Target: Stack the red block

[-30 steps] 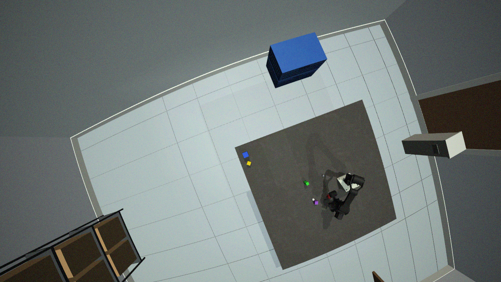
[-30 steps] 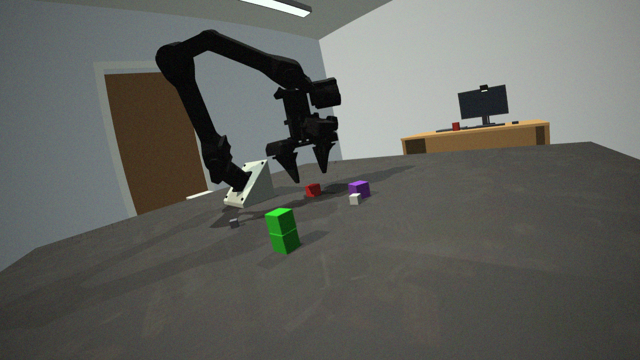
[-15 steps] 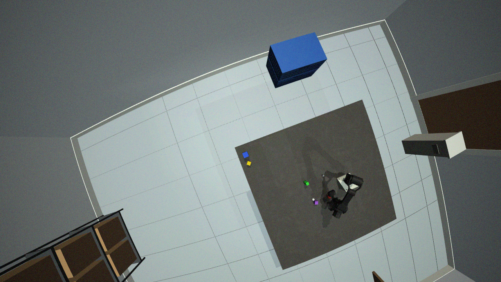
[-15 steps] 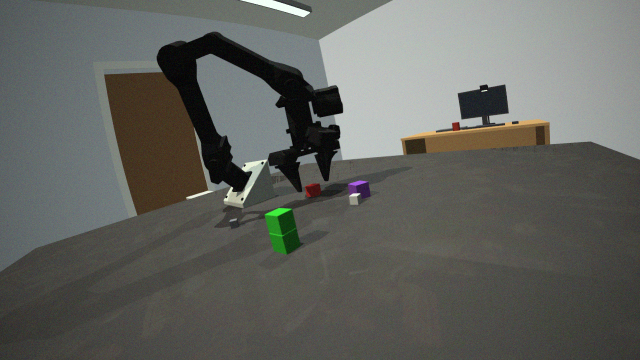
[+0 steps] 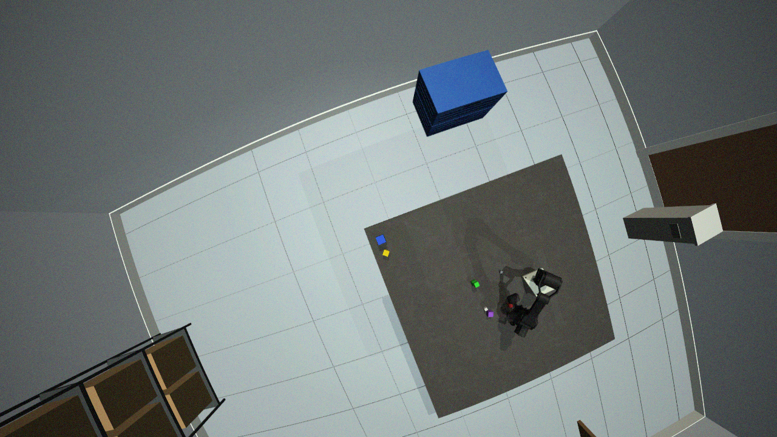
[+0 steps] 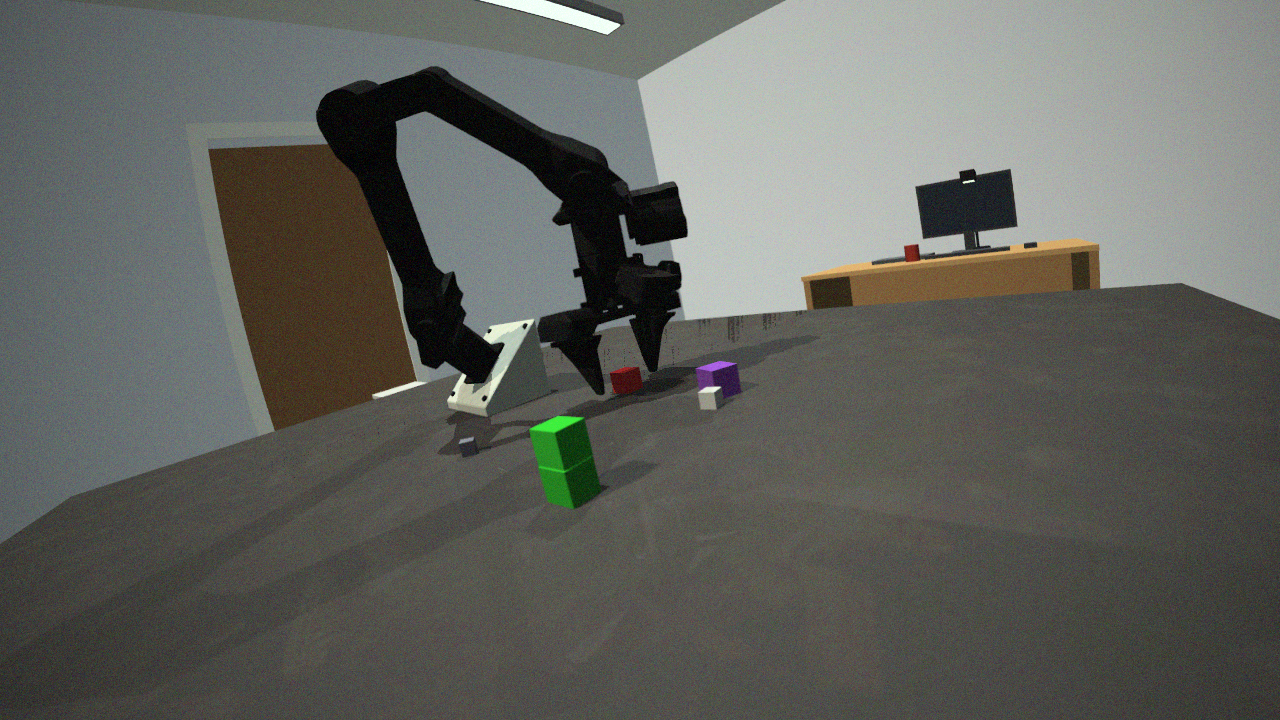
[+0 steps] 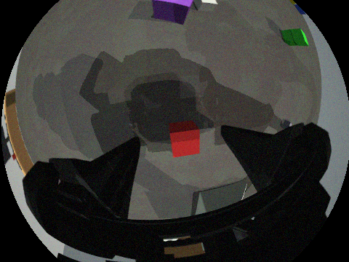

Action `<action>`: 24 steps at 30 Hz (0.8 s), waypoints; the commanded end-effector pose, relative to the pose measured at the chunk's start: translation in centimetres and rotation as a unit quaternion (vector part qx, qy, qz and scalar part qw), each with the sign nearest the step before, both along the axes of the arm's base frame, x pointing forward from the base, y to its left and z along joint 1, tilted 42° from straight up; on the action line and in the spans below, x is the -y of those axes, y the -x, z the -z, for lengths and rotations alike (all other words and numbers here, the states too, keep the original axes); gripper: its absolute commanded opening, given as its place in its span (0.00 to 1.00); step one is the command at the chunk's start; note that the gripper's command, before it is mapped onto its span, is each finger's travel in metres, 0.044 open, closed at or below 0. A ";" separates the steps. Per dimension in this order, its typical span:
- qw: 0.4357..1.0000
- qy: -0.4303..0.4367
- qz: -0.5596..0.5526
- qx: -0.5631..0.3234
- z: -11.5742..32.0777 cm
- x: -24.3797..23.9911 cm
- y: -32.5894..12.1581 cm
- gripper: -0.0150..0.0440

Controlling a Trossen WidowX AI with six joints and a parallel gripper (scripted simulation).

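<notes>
My pincer (image 5: 509, 309) (image 6: 628, 383) (image 7: 182, 135) is spread wide with nothing in its grasp. In the exterior view it hangs just above centre, pointing down, its tips low over the dark surface (image 5: 434, 260) (image 6: 805, 555) (image 7: 233, 65). The red block (image 5: 510, 306) (image 6: 625, 380) (image 7: 185, 142) sits on that surface near the middle of the exterior view. In the wrist view it shows slightly below centre, in the gap between my two fingers; I cannot tell whether either touches it.

The green tower (image 5: 475, 283) (image 6: 564, 461) (image 7: 294, 37), two blocks high, stands upright below centre in the exterior view and at the upper right of the wrist view, well apart from my pincer. Its top bears nothing.

So the tower is whole, and I judge that I am lining up for the grasp. Gripping, lifting, carrying, setting down and letting go are all left to do. The purple block (image 5: 490, 314) (image 6: 718, 378) (image 7: 171, 12) and white block (image 5: 485, 309) (image 6: 709, 398) (image 7: 209, 1), right of centre in the exterior view, play no part.
</notes>
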State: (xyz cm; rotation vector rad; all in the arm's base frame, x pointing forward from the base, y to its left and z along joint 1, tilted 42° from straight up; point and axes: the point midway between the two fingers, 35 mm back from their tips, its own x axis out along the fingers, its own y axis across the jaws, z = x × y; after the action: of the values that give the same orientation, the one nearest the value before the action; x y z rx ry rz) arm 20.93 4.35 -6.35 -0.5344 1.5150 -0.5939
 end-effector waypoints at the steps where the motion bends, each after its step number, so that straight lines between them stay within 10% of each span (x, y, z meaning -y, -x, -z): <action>1: 1.000 0.004 -0.003 -0.004 0.1 0.2 0.2 1.00; 9: 1.000 0.004 -0.003 -0.004 0.0 0.1 0.2 1.00; 24: 1.000 0.004 -0.003 -0.004 0.0 0.1 0.2 0.40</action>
State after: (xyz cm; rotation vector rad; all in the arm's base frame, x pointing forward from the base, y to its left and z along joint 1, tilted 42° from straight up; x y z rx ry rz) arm 20.80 4.30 -6.38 -0.5407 1.5177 -0.5938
